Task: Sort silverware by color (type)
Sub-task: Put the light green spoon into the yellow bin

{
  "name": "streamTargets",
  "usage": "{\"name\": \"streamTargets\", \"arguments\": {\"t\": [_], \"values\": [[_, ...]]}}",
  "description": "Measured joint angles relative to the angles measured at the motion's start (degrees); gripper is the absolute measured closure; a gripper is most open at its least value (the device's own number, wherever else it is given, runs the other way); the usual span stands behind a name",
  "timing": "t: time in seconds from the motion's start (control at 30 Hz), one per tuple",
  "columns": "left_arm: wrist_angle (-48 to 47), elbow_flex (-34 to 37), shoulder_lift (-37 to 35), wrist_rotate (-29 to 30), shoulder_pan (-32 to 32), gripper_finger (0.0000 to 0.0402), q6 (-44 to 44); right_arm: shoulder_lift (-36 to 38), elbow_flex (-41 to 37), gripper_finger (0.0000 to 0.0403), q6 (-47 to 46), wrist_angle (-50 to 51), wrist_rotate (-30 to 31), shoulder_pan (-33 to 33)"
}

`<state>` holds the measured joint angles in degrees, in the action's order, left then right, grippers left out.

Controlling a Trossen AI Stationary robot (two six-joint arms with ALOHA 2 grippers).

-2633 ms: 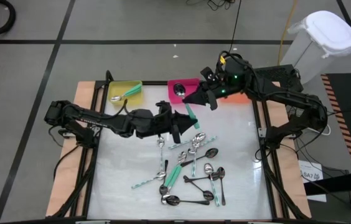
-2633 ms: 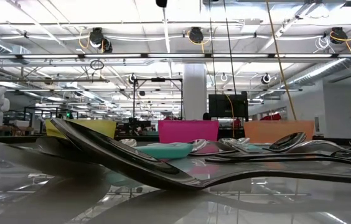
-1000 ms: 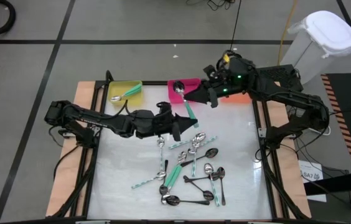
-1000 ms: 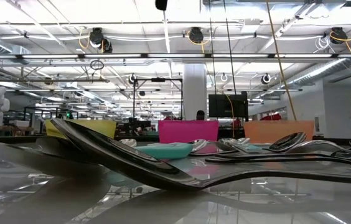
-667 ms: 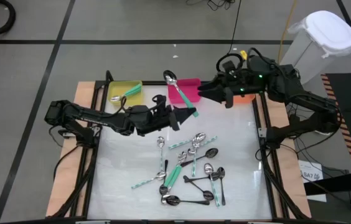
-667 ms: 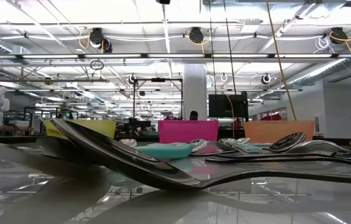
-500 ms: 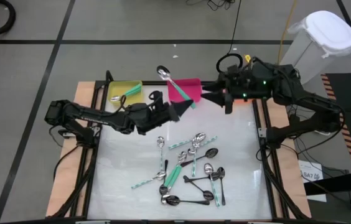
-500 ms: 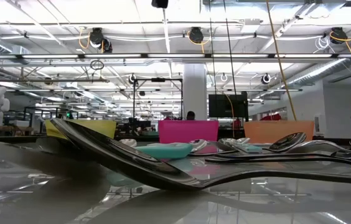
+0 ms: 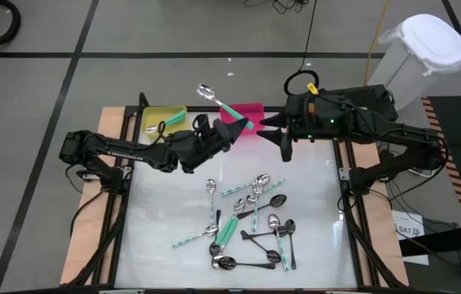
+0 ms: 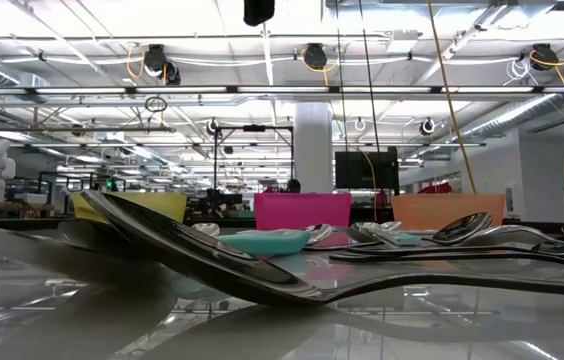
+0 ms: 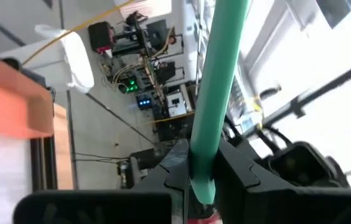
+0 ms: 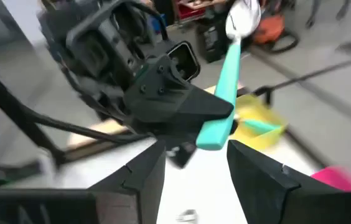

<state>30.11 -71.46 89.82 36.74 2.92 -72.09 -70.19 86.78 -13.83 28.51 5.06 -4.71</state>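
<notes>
High view looks straight down on the table (image 9: pixel 165 229); low view sits at tabletop height, facing the far bins (image 10: pixel 302 210); both wrist views share the teal spoon (image 12: pixel 225 93).

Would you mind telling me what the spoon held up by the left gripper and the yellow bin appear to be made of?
The spoon in the left gripper looks two-part: a shiny bowl that glints like polished metal, and a matte teal handle, uniformly coloured, probably plastic or a coating. The yellow bin looks like moulded plastic: one solid bright colour, thin walls, slightly glossy. None of this is certain from looks alone.

Teal-handled spoon (image 12: pixel 228 74) in left gripper (image 12: pixel 216 115)
</notes>
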Motion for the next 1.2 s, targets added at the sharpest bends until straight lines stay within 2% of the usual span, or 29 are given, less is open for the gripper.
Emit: {"name": "streamTargets", "arguments": {"t": [0.17,0.53,0.67,0.87,1.2], "values": [[0.1,0.0,0.0,1.0,-0.5,0.0359,-1.3,0.0,0.0,0.0236,6.8,0.0,6.8,1.8],[-0.4,0.0,0.0,1.7,-1.1,0.0359,-1.2,-3.9,0.0,0.0236,13.1,-0.7,8.4,1.7],[-0.2,0.0,0.0,2.4,-1.5,0.0359,-1.2,-5.0,0.0,0.0236,13.5,-2.6,11.5,1.7],[-0.3,0.0,0.0,2.3,-1.4,0.0359,0.1,-5.3,0.0,0.0236,14.1,-4.9,13.0,1.7],[-0.3,0.0,0.0,2.3,-1.4,0.0359,-0.1,-5.9,0.0,0.0236,14.7,-6.3,12.9,1.7]]}}
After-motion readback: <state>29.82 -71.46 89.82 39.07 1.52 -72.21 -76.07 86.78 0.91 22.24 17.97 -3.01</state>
